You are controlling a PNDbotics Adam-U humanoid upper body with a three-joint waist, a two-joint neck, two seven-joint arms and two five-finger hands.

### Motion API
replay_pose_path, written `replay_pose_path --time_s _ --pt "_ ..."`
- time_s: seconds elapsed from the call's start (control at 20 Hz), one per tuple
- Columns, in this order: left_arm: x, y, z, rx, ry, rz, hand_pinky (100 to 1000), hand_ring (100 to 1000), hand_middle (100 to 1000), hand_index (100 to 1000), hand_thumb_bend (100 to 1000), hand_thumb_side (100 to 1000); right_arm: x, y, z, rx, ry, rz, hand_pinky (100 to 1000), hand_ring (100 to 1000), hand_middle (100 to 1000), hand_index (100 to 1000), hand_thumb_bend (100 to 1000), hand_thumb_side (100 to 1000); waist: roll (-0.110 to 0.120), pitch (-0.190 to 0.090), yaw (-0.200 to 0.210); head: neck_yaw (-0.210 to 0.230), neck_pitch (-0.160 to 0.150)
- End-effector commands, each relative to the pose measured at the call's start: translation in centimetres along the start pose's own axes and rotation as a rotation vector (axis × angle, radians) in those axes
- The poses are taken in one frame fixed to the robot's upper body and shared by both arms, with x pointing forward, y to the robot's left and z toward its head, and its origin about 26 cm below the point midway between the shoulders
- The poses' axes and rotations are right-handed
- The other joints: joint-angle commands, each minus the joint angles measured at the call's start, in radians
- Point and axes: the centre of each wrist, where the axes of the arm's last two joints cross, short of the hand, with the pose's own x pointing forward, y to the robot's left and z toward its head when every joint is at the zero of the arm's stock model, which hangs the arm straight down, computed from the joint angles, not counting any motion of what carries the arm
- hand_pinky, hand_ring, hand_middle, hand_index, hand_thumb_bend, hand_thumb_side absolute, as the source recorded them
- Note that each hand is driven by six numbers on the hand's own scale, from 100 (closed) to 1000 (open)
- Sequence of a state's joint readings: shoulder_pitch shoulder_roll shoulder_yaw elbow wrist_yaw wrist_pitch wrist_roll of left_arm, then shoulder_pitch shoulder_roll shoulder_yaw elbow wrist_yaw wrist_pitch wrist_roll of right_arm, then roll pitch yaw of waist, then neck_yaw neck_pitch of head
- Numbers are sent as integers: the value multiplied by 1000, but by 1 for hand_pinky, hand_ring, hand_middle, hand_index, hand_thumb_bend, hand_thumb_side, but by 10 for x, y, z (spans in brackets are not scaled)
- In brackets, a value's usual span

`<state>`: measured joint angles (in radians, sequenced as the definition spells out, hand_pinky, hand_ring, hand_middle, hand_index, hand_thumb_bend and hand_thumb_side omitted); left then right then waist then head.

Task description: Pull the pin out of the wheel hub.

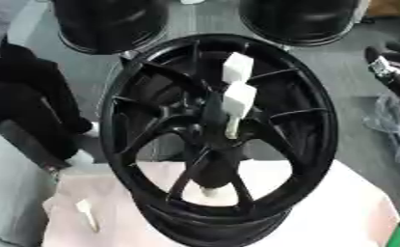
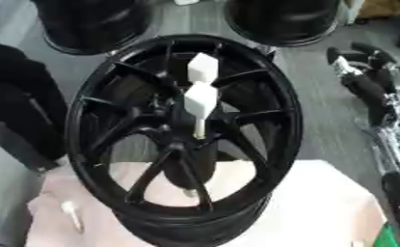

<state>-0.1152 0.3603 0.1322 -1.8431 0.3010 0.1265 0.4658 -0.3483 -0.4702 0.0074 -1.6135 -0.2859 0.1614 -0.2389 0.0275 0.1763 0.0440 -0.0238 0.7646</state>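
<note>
Nearest us lies the black wheel hub [image 1: 216,135], face up on a pale cloth-covered table [image 1: 346,212], its spokes facing us. We see two white pins [image 1: 238,99] sticking out from around its centre — one above the other, the lower one with a thin stem reaching toward the hub's middle. Our right hand [image 2: 365,79] shows at the right edge, well apart from the wheel; whether its fingers are spread or curled we cannot tell. A small white piece [image 1: 86,212] lies on the cloth at lower left

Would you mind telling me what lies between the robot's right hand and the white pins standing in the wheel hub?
In the right eye view, only the black wheel's rim and spokes separate the right hand from the white pins; beyond the rim, bare grey floor.
</note>
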Motion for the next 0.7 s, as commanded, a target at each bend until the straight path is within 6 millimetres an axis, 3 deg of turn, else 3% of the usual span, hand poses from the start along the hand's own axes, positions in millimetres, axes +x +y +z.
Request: replay_pose_path --time_s 0.05,0.3,0.65,0.7 --pt "7 1 -3 -7 -21 -6 714 766 717 777 369 600 20 -1 -5 31 -60 21 833 720 703 823 441 354 -4 -5 2 -6 5" --pt "7 1 -3 -9 -20 -8 714 766 717 777 371 605 39 6 -10 98 -98 50 834 725 709 826 426 354 -10 3 3 -9 5" --pt "6 1 -2 -10 -15 -14 714 766 717 776 370 608 79 22 -14 258 -169 143 833 738 718 830 440 369 -19 7 10 -12 5" --pt "6 1 -2 -10 -14 -14 714 766 717 776 357 601 85 24 -14 284 -177 162 834 740 720 831 570 375 -20 7 10 -11 5"
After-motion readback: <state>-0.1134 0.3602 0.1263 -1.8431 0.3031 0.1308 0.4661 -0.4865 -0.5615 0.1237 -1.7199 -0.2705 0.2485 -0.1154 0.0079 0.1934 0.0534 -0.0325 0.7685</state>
